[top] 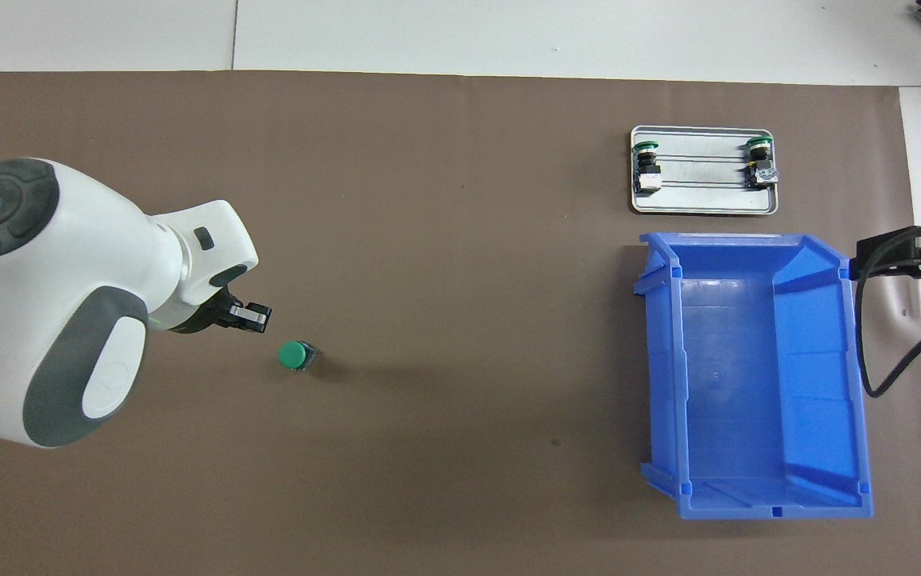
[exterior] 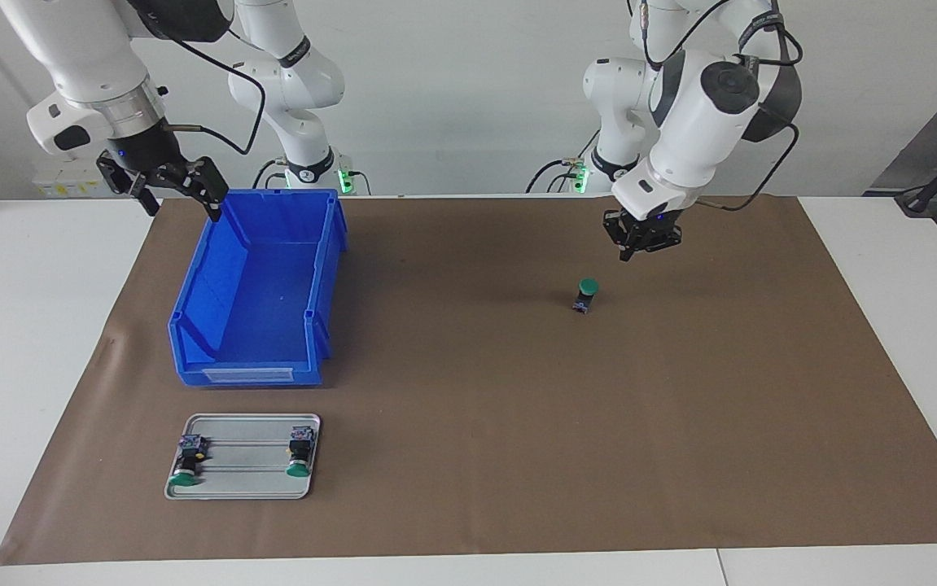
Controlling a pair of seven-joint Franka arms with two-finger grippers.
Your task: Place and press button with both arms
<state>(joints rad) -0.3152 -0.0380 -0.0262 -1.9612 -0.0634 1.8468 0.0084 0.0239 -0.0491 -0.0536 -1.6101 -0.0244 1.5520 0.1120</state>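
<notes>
Tray [exterior: 244, 487]: two buttons [exterior: 299, 452] lying in it. Bin [exterior: 256, 285] empty. Third button [exterior: 587, 295] upright on mat. Left end effector [exterior: 629, 254] closed, holding nothing; right end effector [exterior: 179, 195] wide.

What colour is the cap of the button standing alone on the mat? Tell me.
Green: the button has a round green cap on a black body, shown best in the overhead view.

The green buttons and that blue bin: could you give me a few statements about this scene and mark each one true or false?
1. One green button stands upright on the brown mat. True.
2. The blue bin holds a button. False: it is empty.
3. Two buttons lie on the metal tray. True.
4. The left gripper grips the standing button. False: it is shut, empty, above it.
5. The right gripper is open by the bin's rim. True.
</notes>
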